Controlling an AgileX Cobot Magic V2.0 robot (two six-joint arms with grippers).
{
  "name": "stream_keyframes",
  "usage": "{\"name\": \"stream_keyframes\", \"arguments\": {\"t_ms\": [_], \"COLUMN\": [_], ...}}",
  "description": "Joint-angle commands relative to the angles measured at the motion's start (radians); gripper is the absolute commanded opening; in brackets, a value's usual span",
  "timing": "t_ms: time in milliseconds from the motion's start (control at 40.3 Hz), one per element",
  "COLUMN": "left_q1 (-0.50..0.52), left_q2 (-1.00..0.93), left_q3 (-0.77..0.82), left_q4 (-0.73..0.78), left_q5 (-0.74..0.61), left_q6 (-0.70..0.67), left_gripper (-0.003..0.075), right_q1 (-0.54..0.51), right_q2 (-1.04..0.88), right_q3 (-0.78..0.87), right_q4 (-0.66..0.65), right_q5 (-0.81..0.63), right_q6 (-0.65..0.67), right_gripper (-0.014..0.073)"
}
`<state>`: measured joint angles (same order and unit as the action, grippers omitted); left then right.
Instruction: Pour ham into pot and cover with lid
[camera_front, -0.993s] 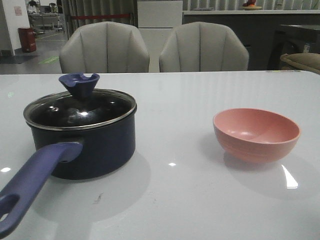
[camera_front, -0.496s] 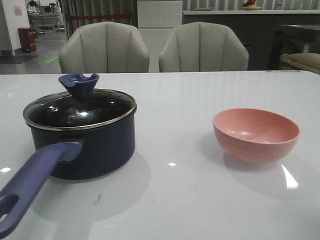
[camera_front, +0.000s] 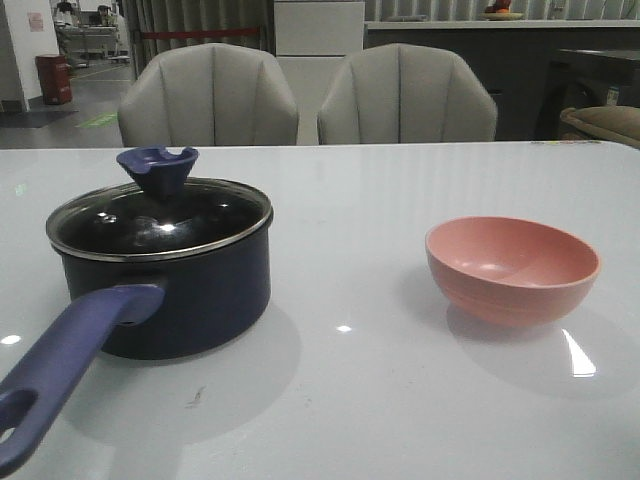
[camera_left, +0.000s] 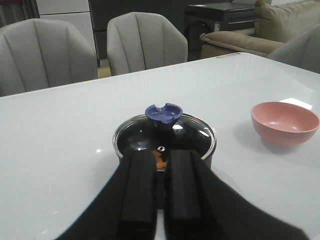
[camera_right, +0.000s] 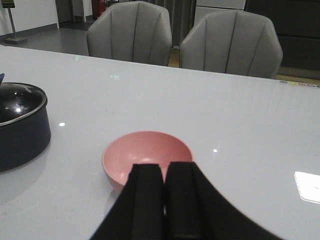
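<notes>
Nothing moved since prev frame: lid (camera_front: 160, 212) sat on pot (camera_front: 170, 290) near counter's left edge w/ ham (camera_left: 159, 161) sealed inside, bowl (camera_front: 512, 268) emptied toward right edge, left gripper (camera_left: 159, 197) & right gripper (camera_right: 161, 200) pinched narrow, holding nothing, job looked done.

Two grey padded chairs (camera_front: 208, 95) (camera_front: 407, 92) with stitched vertical seams stand side by side at the far edge of the glossy white table (camera_front: 380, 400), whose surface throws back small bright spots of ceiling light. Behind them a white cabinet (camera_front: 319, 28) stands against dark curtains (camera_front: 195, 20). Far left, a red bin (camera_front: 54, 78) sits on a grey floor by a white wall. At the far right, a beige sofa (camera_left: 240, 35) and a dark cabinet (camera_left: 220, 17).
</notes>
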<state>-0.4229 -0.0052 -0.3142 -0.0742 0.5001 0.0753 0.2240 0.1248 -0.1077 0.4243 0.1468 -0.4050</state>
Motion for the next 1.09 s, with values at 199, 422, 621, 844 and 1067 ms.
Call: {"name": "stream_keyframes", "arguments": {"t_ms": [199,422,621,844,1067], "left_q1": [-0.002,0.005,0.167,0.329,0.345], "left_q2": [0.009,0.009,0.004,-0.021,-0.021], "left_q3": [-0.026,0.003,0.133,0.303,0.341], "left_q4": [-0.007,-0.004,-0.021,-0.028,-0.026], "left_q5": [-0.082,-0.092,-0.237,-0.49,-0.531], "left_q6": [-0.004,-0.004,-0.006,-0.018,-0.018], "left_gripper": [0.0132,0.0132,0.0132,0.0132,0.0132], "right_q1": [0.001,0.001,0.001,0.001,0.001], "right_q2": [0.009,0.009,0.009,0.009,0.009], "right_q3": [-0.027,-0.027,-0.027,-0.027,-0.027], "right_q4": [0.005,0.005,0.005,0.005,0.005], "right_q5": [-0.076,-0.076,-0.076,-0.077,-0.076], "right_q6": [-0.008,-0.008,-0.008,-0.008,-0.008], "right_gripper": [0.015,0.015,0.015,0.015,0.015]}}
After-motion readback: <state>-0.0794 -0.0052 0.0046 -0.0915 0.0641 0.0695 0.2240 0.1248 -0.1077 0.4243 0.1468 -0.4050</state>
